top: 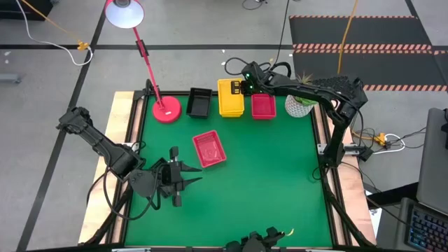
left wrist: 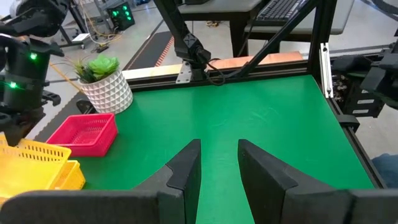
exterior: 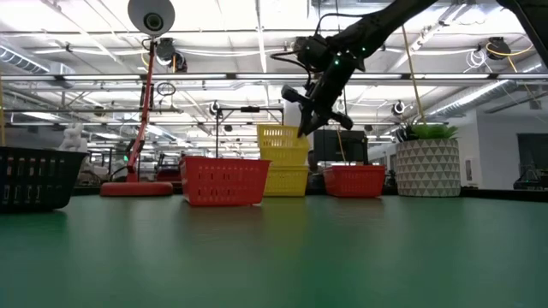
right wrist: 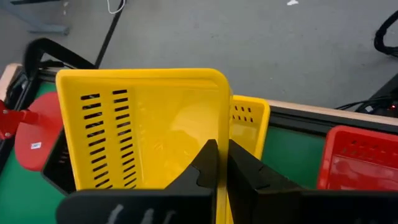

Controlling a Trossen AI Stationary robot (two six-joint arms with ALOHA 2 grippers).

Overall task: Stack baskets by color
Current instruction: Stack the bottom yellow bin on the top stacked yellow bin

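Up at the far edge of the table, the right claw (right wrist: 222,163) is pressed together on the rim wall of a yellow rectangular slotted-plastic basket (right wrist: 149,127), holding it over the one yellow basket (top: 231,98) already standing there. Just beside that standing basket sits a red-pink mesh basket (top: 264,106) on one side and a black mesh basket (top: 199,102) on the other; a second red-pink basket (top: 209,149) lies loose near the middle of the green table (top: 280,182). The left claw (top: 183,179) waits high over the near left part of the table, its fingers spread with nothing between them. My worry is the pinch on 1 thin wall: the held basket looks tilted in the right wrist view, so it may catch on the standing basket's rim rather than nest, or tip the standing basket toward the red-pink neighbour. The low view shows the held basket perched above the standing yellow basket, which the high view hides under the arm; the high view shows the row's order.
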